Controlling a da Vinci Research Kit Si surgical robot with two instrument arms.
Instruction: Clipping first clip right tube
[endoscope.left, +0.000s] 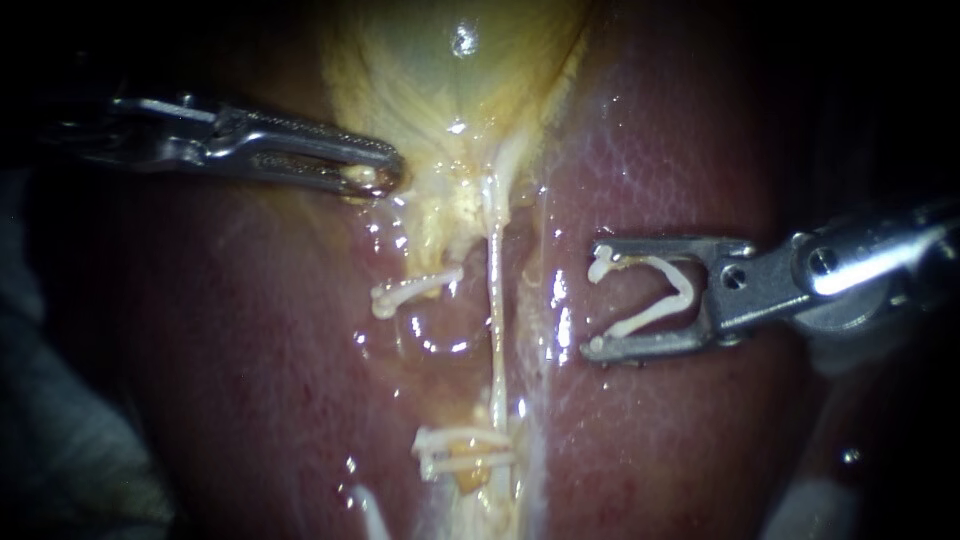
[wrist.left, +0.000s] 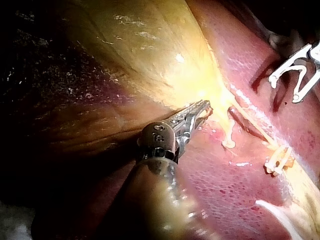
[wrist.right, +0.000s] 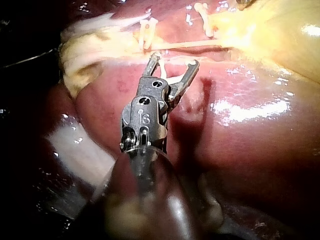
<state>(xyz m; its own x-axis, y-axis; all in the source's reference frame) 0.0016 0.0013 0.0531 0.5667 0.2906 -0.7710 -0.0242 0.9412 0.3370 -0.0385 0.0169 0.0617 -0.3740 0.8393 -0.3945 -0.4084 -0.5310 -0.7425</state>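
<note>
Endoscope: left instrument (endoscope.left: 375, 178) clamped on gallbladder (endoscope.left: 450, 80) edge. Right instrument (endoscope.left: 597, 300) has jaws wide, holding an open white clip (endoscope.left: 602, 268) btwn them, near the right tube (endoscope.left: 495, 300) but apart from it.
L wrist: jaws pinch gallbladder rim.
R wrist: right tube runs crosswise just ahead of the loaded jaws, no contact.

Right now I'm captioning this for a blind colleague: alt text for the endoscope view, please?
The right instrument's tool holds an open white clip, apart from the thin pale tube running down the liver. The left instrument's tool grips the gallbladder at its edge; two fitted clips sit beside the tube lower down.
</note>
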